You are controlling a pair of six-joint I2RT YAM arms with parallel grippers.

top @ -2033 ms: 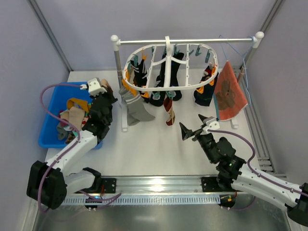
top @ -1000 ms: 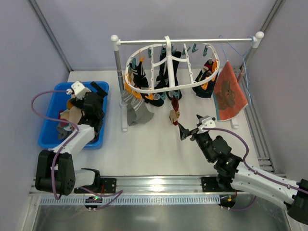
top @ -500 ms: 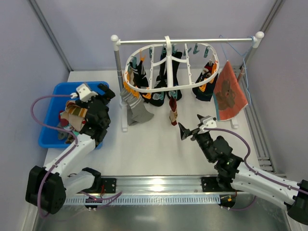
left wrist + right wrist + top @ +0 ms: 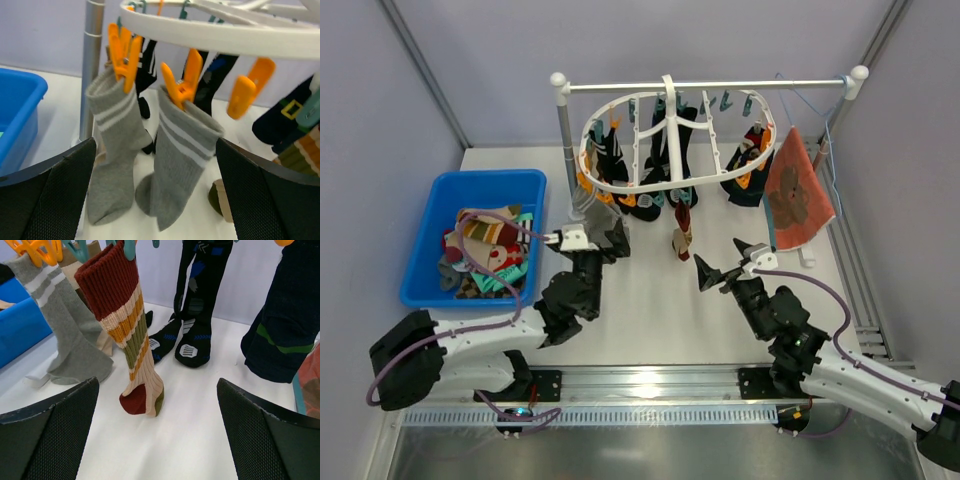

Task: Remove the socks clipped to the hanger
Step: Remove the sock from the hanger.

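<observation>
Socks (image 4: 682, 232) hang clipped to the hanger (image 4: 670, 130) seen from above, left gripper (image 4: 608, 230) and right gripper (image 4: 720, 258) spread empty below. Left wrist: grey socks (image 4: 182, 150) between wide-set fingers (image 4: 45, 200). Right wrist: striped sock (image 4: 127, 330) between parted fingers (image 4: 45, 440).

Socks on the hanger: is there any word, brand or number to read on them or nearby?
None can be read.
The black socks bear small white and blue marks, too blurred to read.
The navy sock shows a yellow buckle shape, no letters.
</observation>
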